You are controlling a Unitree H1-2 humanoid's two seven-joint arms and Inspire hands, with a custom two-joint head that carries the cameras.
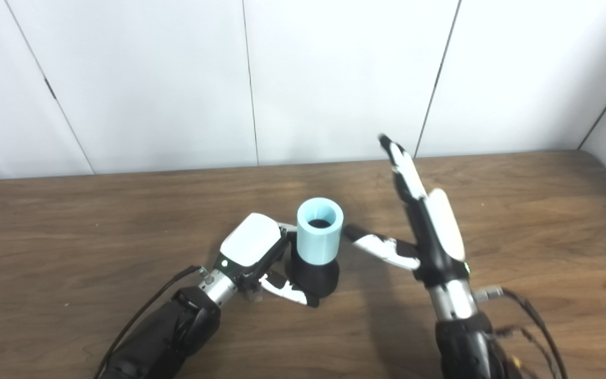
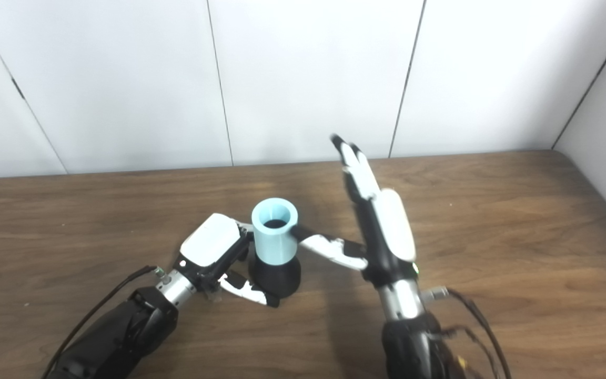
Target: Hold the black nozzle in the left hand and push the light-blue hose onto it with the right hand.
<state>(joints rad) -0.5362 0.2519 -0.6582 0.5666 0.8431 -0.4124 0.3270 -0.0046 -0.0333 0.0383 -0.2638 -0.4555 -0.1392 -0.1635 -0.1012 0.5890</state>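
One black nozzle (image 1: 314,276) is standing near the middle of the wooden table (image 1: 71,221), one light-blue hose (image 1: 320,230) sitting on it. The left hand (image 1: 253,255) is gripping the nozzle. The right hand (image 1: 426,226) is spreading open, holding nothing, just right.

The nozzle (image 1: 314,276) stands upright near the middle of the tabletop (image 1: 71,237), with the hose (image 1: 320,230) seated on top of it, opening upward. The left hand (image 1: 253,258) wraps the nozzle from nine o'clock. The right hand (image 1: 429,231) stands just beside at three o'clock, fingers spread, apart from the hose.
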